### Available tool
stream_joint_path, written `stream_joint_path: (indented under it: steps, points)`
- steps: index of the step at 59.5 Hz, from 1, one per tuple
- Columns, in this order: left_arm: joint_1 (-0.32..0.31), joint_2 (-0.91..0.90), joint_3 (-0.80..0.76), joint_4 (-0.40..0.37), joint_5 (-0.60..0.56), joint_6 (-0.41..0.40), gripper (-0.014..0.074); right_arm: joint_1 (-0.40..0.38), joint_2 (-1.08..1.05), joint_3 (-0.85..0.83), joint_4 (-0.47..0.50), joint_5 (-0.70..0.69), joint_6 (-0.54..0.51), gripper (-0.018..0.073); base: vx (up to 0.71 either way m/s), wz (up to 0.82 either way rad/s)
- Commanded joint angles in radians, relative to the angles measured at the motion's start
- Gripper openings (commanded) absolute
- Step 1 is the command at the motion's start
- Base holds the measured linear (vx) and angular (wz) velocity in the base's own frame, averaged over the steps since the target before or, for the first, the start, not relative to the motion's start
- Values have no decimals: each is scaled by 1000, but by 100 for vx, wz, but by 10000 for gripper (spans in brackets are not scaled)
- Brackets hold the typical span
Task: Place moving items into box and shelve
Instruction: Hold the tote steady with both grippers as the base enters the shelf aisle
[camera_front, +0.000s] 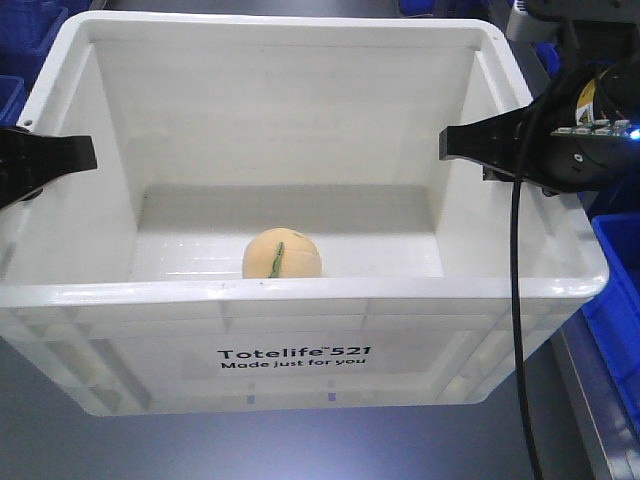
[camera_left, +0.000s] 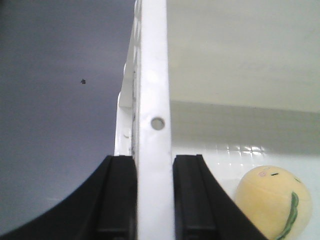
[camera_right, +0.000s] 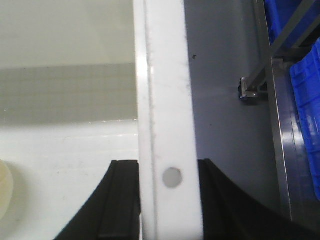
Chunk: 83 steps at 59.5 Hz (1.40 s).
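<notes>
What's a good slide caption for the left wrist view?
The left hand grips the crate by its rim; a yellow plush lies inside.

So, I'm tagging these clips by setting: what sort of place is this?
Probably a warehouse or stockroom-style workspace, possibly a lab mock-up of one. A large white crate printed "Totelife 521" fills the view, blue plastic bins stand around it, and a metal rack frame runs along the right side.

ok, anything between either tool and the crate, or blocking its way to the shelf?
Nothing between them: the left tool and right tool each straddle a side rim of the crate, fingers against both faces. The yellow plush toy lies inside. No shelf is in view, so that path cannot be judged.
</notes>
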<state>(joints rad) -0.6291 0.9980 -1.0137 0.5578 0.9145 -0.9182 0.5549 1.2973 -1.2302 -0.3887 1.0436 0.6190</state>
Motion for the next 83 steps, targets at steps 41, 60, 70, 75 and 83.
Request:
stream_joint_path:
  steps: [41,60,70,75,83]
  points:
    - [-3,-28,-46,73,-138,-9,165,-5,-39,-48,-58,-86,-2,83,36,0]
    - [-3,-28,-46,73,-138,-9,165,-5,-39,-48,-58,-86,-2,83,36,-1]
    - [-3,-28,-46,73,-138,-9,165,-5,-39,-48,-58,-86,-2,83,36,0]
    - [-3,-28,-46,73,-138,-9,165,-5,-39,-48,-58,-86,-2,83,35,-1]
    - [-3,-28,-46,73,-138,-9,165,-5,-39,-48,-58,-86,-2,83,35,0]
